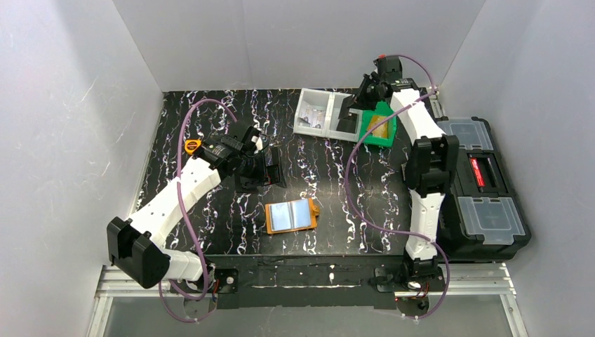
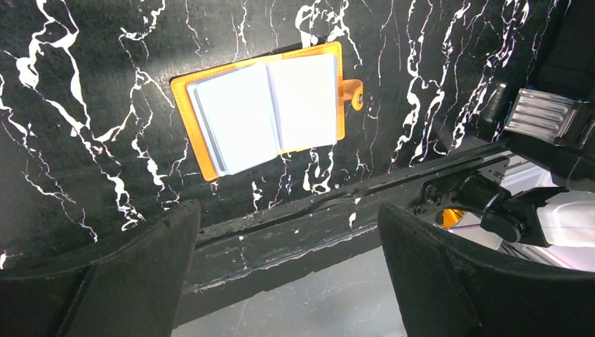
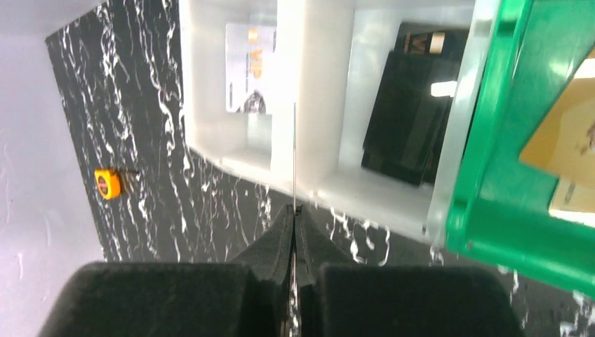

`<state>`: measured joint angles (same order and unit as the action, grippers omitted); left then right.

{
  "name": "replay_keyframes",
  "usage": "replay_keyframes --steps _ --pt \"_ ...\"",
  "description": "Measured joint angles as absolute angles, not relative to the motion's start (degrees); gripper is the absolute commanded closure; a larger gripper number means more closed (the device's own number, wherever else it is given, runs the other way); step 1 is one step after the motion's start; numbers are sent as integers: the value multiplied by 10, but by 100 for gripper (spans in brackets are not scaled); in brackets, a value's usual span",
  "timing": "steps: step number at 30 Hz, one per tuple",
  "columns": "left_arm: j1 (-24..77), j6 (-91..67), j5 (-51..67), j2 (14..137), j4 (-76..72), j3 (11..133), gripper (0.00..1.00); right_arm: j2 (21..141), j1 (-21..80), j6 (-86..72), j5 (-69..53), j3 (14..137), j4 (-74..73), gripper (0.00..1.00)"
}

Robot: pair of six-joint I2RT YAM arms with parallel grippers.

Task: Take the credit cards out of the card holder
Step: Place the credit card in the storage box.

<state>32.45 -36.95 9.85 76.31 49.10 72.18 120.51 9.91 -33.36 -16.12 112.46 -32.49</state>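
Observation:
The orange card holder [image 1: 291, 216] lies open on the black marbled table, no cards showing in its clear pockets. The left wrist view shows the holder [image 2: 189, 98] and its empty pockets too. My left gripper [image 1: 263, 167] hovers open and empty up and left of it, its fingers [image 2: 140, 274] wide apart. My right gripper [image 1: 359, 95] is at the back over the white tray [image 1: 309, 126]. It is shut [image 3: 295, 208] on a thin card [image 3: 294, 154] seen edge-on. A whitish card [image 3: 247, 70] and a dark card [image 3: 410, 119] lie in the tray's two compartments.
A green bin [image 1: 384, 140] holding tan cards stands right of the white tray. A small yellow-orange tape measure [image 1: 191, 146] lies at the table's left. A black toolbox [image 1: 484, 182] sits off the table's right edge. White walls close in the back and sides.

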Motion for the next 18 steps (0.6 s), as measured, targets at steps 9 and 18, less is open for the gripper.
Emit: replay_keyframes --steps 9,18 --pt "324 -362 98 764 516 750 2 1351 87 -335 -153 1278 -353 99" --pt "324 -355 95 777 526 771 2 1396 82 -346 -155 1278 -360 91"
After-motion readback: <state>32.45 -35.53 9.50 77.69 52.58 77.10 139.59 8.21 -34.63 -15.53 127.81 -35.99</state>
